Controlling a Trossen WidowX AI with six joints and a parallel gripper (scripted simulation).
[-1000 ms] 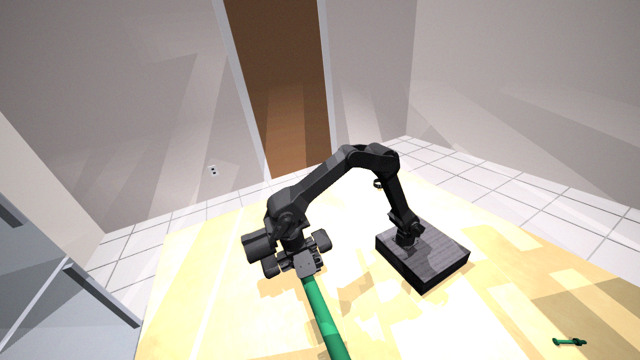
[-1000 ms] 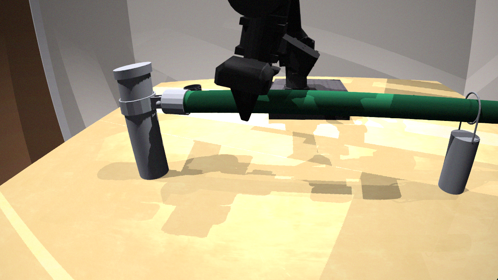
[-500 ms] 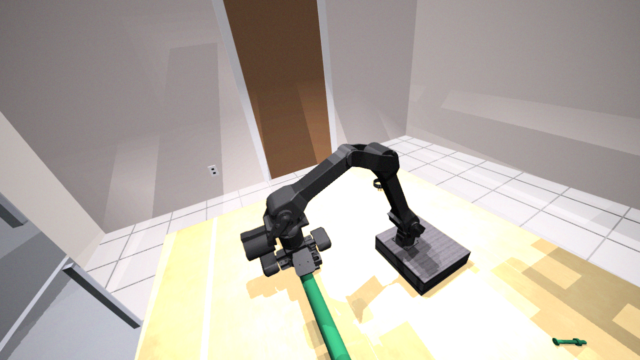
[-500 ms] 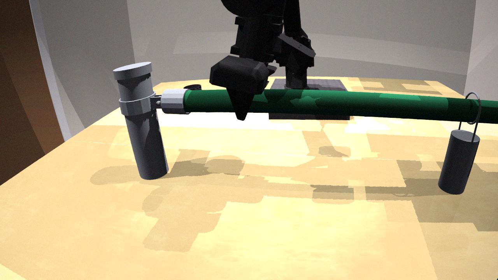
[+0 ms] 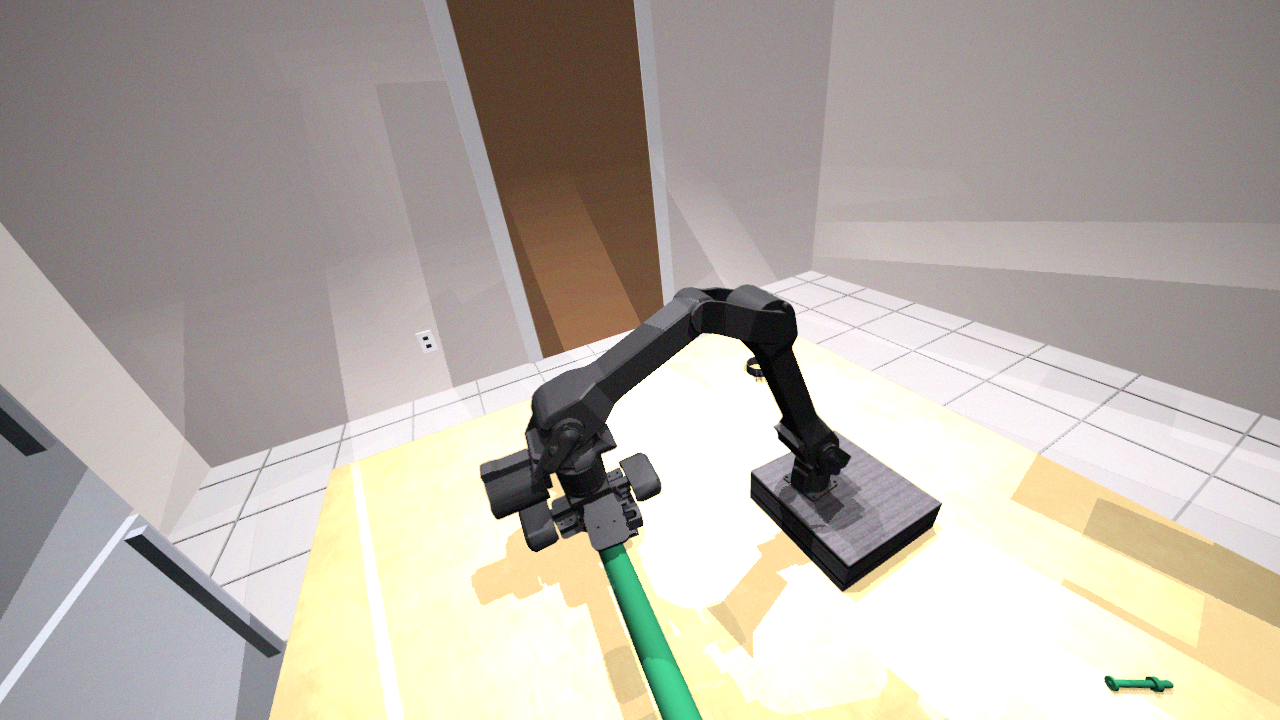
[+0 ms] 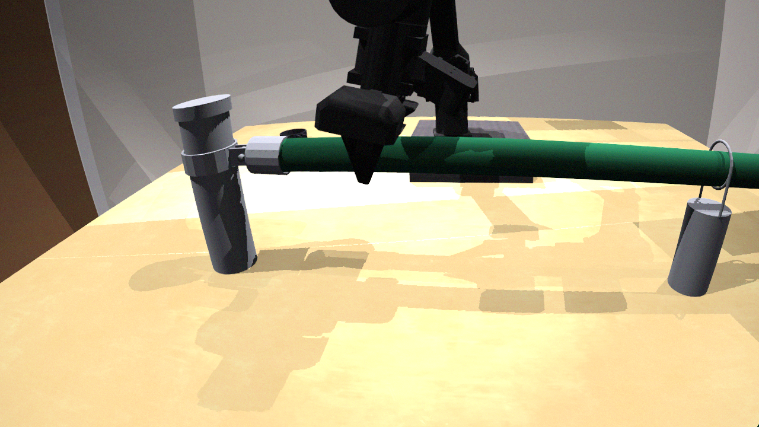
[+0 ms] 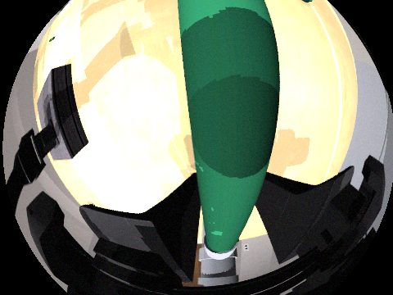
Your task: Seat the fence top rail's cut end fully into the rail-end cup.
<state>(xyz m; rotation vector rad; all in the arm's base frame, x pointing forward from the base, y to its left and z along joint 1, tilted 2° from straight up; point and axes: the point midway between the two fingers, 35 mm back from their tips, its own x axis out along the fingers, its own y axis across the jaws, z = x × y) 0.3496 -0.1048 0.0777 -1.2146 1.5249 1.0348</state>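
The green rail [image 5: 646,617] [image 6: 531,159] [image 7: 229,123] runs through the loop cap's wire ring [image 6: 731,164] on the small post [image 6: 699,249]. Its left end is inside the mouth of the light grey cup [image 6: 265,153] [image 7: 220,255]; how deep is hidden. A little cup rim shows below the rail. The cup hangs on the brace band [image 6: 209,162], high on the big post [image 6: 220,223], a little below the post cap [image 6: 202,107]. My gripper [image 6: 366,164] [image 7: 223,175] is shut on the rail a short way from the cup, one finger on each side.
The arm's dark base [image 5: 845,510] stands on the table beside the rail. A small black ring [image 5: 756,370] [image 6: 293,131] lies farther back. A small green part [image 5: 1138,684] lies at the lower right in the top view.
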